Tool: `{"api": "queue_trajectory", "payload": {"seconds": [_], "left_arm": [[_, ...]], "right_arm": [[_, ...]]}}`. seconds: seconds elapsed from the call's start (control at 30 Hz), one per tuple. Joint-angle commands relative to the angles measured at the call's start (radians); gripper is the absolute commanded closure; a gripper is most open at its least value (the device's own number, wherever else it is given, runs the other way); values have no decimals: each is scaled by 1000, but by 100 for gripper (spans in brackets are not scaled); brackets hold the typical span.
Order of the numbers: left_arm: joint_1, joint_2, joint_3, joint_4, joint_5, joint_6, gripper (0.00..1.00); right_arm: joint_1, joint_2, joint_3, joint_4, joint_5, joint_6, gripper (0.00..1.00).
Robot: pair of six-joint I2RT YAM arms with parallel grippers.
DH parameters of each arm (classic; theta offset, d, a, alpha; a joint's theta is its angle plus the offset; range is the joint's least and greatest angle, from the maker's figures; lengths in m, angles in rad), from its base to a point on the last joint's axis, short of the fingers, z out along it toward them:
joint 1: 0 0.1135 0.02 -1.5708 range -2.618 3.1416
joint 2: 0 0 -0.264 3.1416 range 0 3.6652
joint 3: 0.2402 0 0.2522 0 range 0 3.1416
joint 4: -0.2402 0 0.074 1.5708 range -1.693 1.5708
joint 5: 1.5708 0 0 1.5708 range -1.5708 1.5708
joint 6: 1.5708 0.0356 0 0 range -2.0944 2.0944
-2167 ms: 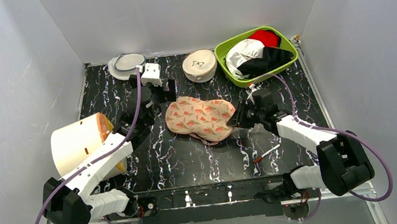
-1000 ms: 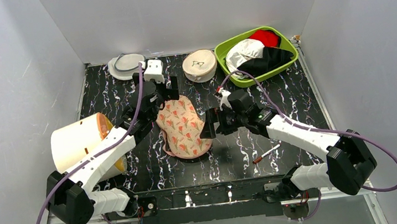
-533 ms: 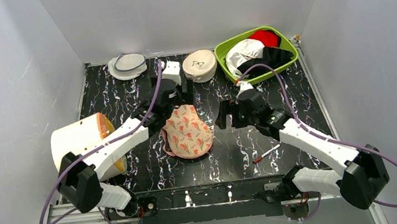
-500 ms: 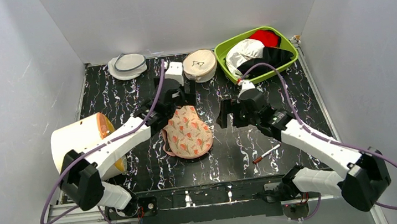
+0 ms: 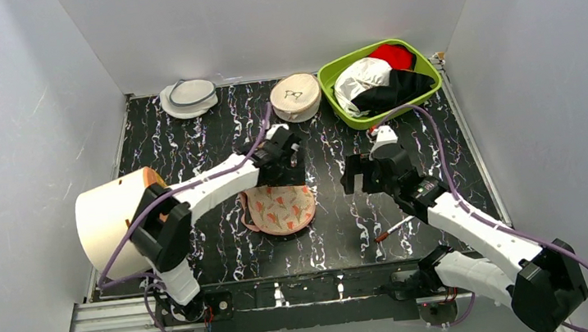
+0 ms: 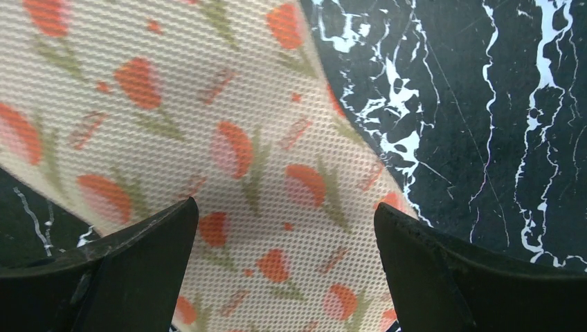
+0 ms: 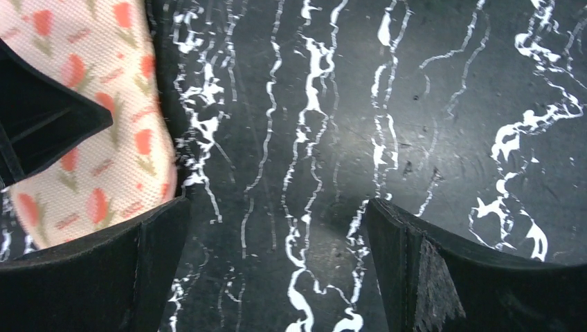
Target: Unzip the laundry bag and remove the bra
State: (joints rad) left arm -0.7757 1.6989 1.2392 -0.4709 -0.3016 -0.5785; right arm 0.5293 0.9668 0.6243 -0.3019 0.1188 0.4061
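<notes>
The laundry bag (image 5: 280, 209) lies near the table's middle, bunched into a rounded beige heap with a red-orange tulip print. My left gripper (image 5: 282, 174) hangs over its far edge, open. In the left wrist view the printed mesh of the bag (image 6: 228, 117) fills the space between and beyond the open left gripper (image 6: 284, 207). My right gripper (image 5: 355, 178) stands open to the right of the bag, apart from it. Under the right gripper (image 7: 277, 204) is only bare marble, with the bag (image 7: 90, 145) at the upper left. The bra is hidden.
A round cream case (image 5: 295, 97) and a white-grey mesh pouch (image 5: 189, 97) sit at the back. A green bin (image 5: 330, 81) with white, black and red cloth stands at the back right. A pen (image 5: 394, 227) lies front right. A large cream cylinder (image 5: 115, 218) lies at the left.
My left arm has swung right and forward, and its gripper now hangs over the bag. The right gripper has drawn back to the right, away from the bag. The bag sits slightly nearer.
</notes>
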Motion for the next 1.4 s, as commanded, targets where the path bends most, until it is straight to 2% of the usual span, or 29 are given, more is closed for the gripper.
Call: {"api": "queue_trajectory", "payload": {"seconds": [0.0,0.2,0.3,0.33,0.4,0.47,0.7,0.87,1.07,1.13,1.17,1.23,1.27,1.37], "left_arm": [[-47,83,147,-178,-47,-53,2],[-70,307,355,-318,-138,-53,2],[-84,389,399,-359,-157,-38,3],[-85,398,399,-356,-145,-31,6],[-85,395,378,-333,-118,-18,20],[-86,357,341,-285,-84,17,34],[-85,103,161,-99,25,183,74],[-84,-95,-13,48,108,287,75],[-84,-258,-127,145,235,364,81],[-85,-286,-146,150,228,391,78],[-84,-288,-144,140,204,393,69],[-84,-253,-112,108,149,385,37],[-85,-225,-88,89,125,380,28],[-84,-110,-6,6,0,307,11]], "right_arm": [[-55,-16,-29,99,1,-52,2],[-82,-76,-89,177,-7,-70,2],[-101,-75,-91,182,-16,-75,2],[-105,-72,-92,184,-18,-74,2],[-109,-62,-89,183,-18,-74,2],[-112,-54,-86,182,-18,-75,2],[-114,-52,-88,187,-33,-79,2],[-116,-47,-93,197,-55,-84,2],[-117,-41,-94,208,-78,-88,2],[-116,-35,-94,211,-79,-89,2],[-115,-31,-95,211,-81,-90,2],[-117,-24,-93,211,-83,-90,2],[-117,-22,-92,210,-84,-90,2],[-116,-26,-92,213,-81,-90,2]]}}
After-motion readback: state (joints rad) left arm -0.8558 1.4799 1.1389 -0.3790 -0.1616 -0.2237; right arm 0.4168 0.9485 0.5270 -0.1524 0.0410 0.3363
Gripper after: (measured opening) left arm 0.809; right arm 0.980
